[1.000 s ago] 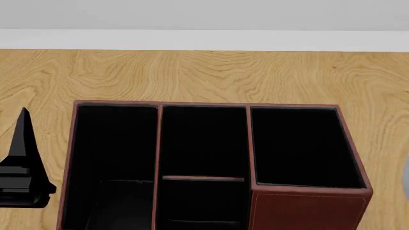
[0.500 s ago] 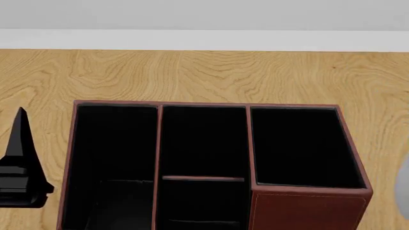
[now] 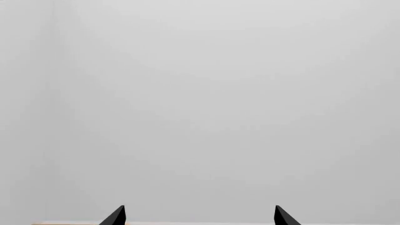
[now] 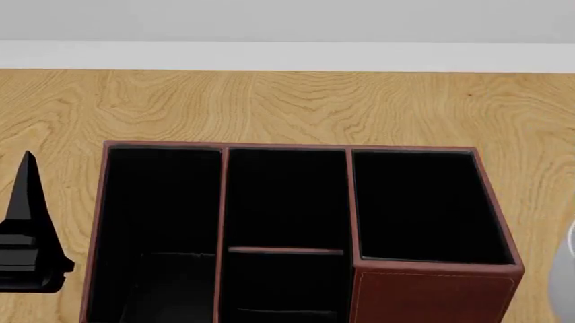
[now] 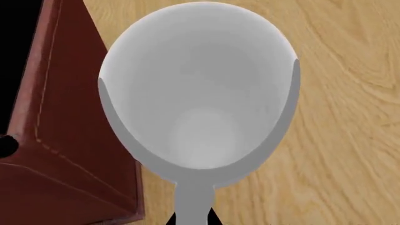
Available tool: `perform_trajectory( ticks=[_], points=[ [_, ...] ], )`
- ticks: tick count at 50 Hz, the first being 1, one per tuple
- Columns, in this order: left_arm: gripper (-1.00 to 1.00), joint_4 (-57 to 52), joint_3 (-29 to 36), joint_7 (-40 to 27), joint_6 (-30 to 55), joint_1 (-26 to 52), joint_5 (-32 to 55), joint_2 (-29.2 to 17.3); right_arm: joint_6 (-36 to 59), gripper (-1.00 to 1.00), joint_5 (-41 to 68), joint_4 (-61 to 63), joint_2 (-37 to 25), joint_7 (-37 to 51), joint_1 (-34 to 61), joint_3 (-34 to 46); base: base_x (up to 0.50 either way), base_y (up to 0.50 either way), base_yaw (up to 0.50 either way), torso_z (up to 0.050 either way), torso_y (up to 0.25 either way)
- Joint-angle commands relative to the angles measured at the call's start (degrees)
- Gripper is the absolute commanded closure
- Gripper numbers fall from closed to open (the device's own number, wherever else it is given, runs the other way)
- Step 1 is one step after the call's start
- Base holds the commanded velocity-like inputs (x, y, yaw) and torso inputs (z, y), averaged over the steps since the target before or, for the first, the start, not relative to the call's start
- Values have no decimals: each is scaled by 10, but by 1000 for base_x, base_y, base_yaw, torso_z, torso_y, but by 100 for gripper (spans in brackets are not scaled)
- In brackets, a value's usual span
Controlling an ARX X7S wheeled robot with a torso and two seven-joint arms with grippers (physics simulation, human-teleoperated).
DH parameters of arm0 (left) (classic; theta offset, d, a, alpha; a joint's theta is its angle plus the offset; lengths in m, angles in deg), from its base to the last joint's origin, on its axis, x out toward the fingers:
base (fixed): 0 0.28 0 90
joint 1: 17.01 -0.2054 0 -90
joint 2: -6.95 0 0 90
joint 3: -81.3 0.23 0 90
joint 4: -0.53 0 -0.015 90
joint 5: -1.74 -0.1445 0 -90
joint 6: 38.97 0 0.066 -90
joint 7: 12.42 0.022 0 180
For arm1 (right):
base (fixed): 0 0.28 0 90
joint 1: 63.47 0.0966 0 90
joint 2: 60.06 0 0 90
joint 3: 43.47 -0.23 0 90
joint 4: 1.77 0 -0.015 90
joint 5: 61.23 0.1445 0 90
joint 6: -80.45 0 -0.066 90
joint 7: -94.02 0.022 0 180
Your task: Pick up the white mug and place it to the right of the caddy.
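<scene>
The white mug (image 5: 196,93) fills the right wrist view, its pale grey inside facing the camera. My right gripper (image 5: 192,219) is shut on its handle, with the dark fingertips (image 5: 212,218) pinching it from both sides. The mug is close beside a corner of the red-brown caddy (image 5: 56,140). In the head view only a sliver of the mug (image 4: 569,266) shows at the right edge, right of the caddy (image 4: 431,296). Whether the mug rests on the table is not clear. My left gripper (image 3: 200,218) is open and holds nothing; it stands left of the caddy (image 4: 29,168).
The caddy stands on a wooden table (image 4: 287,108) that runs back to a pale wall (image 4: 287,27). Its black-lined compartments show nothing inside. The left wrist view faces only blank grey wall.
The mug's sliver at the head view's right edge has grown a little, moving inward. The left gripper has drifted slightly to the left.
</scene>
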Motion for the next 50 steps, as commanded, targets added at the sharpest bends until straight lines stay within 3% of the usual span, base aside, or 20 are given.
perform_trajectory(
  ticks=[1,50],
  points=[
    [-100,0,2,-3,0,2,1,-1,-3,100,-30,-17,9,-20,7,12,0,0,0,0,0],
    [-100,-4,10,-13,-2,5,5,-8,-37,100,-102,-81,45,-83,-11,54,0,0,0,0,1]
  ],
)
